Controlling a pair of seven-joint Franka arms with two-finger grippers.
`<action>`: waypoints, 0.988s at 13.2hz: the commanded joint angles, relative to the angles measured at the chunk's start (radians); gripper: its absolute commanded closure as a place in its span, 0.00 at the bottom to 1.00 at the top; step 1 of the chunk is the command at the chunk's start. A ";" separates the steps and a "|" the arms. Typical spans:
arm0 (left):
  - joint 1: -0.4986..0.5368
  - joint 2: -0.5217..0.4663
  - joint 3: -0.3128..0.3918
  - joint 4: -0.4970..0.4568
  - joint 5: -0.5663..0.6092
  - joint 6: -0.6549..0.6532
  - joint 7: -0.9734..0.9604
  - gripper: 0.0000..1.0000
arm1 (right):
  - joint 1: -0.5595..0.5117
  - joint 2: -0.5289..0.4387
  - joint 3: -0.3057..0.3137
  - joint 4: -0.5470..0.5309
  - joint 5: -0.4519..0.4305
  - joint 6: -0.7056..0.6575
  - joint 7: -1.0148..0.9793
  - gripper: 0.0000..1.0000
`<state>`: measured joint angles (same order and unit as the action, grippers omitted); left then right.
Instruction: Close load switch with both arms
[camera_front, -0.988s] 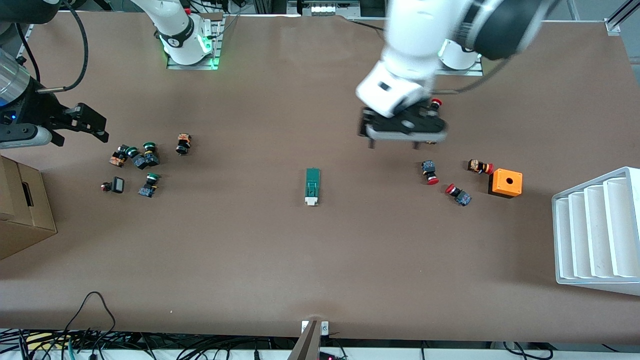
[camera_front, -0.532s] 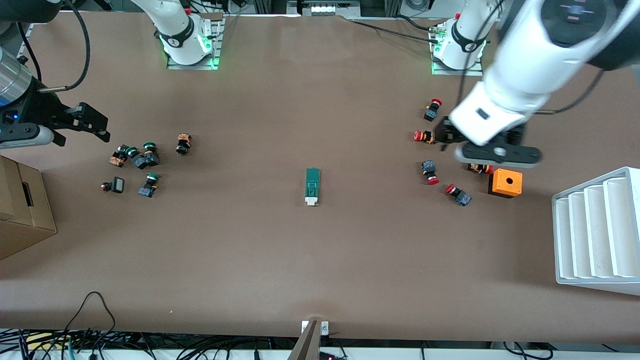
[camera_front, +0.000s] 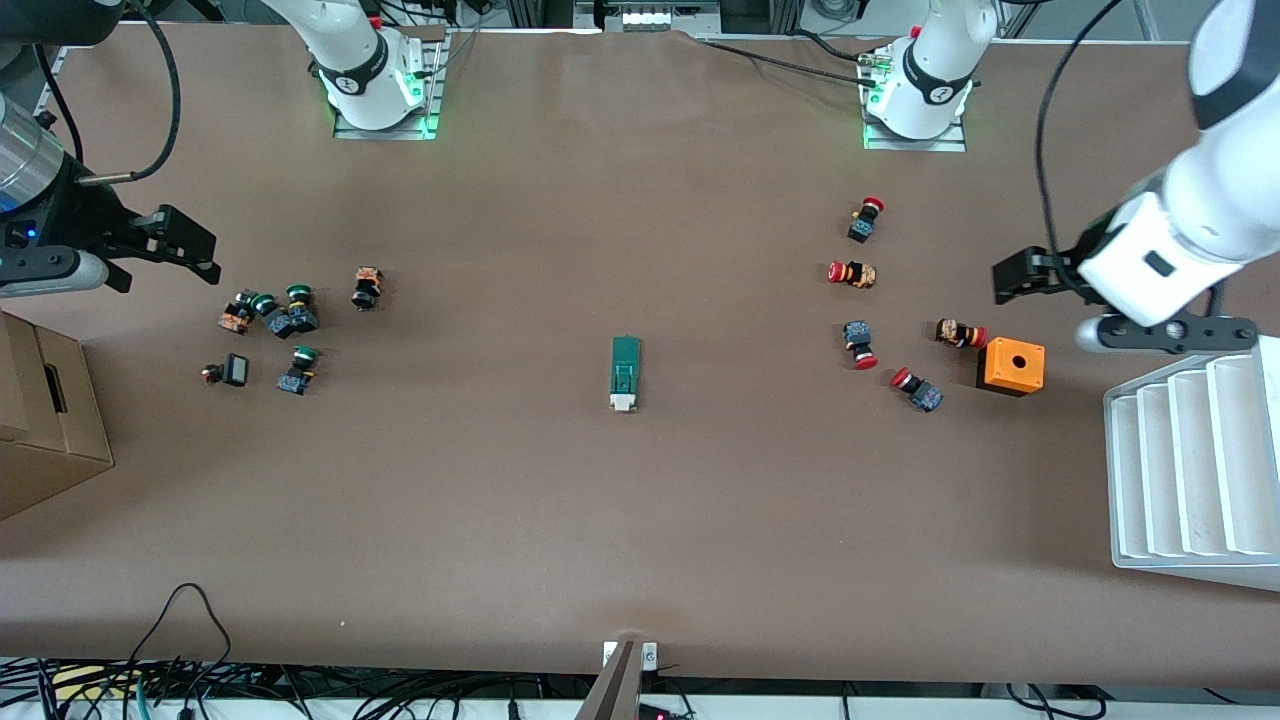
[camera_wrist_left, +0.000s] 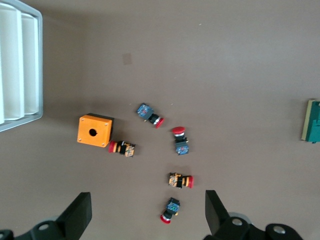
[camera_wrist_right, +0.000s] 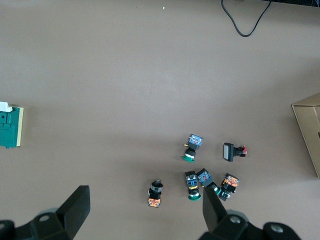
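Both sets of jaws are spread wide and empty: your left gripper (camera_front: 1010, 283) hangs over the orange box (camera_front: 1010, 366), your right gripper (camera_front: 190, 255) over the green-capped buttons (camera_front: 272, 315). The load switch (camera_front: 625, 373) lies mid-worktop, well apart from both. Reaching in low, you risk scattering the red-capped buttons (camera_front: 868, 345) lying between.

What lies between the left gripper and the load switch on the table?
In the front view, five red-capped push buttons and the orange box lie between the left gripper and the load switch; near the switch the table is bare.
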<state>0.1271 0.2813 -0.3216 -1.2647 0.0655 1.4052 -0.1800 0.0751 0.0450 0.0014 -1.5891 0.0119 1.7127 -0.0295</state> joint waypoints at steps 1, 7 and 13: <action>0.055 -0.025 -0.002 0.007 -0.033 -0.040 0.121 0.00 | -0.001 0.010 0.002 0.026 0.010 -0.021 -0.012 0.00; -0.073 -0.070 0.347 -0.002 -0.090 -0.040 0.398 0.00 | -0.001 0.010 0.000 0.026 0.008 -0.019 -0.012 0.00; -0.184 -0.102 0.440 -0.001 -0.131 -0.040 0.248 0.01 | -0.001 0.010 0.000 0.026 0.008 -0.019 -0.013 0.00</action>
<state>-0.0129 0.2109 0.0919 -1.2581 -0.0442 1.3747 0.1380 0.0751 0.0453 0.0013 -1.5886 0.0118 1.7125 -0.0295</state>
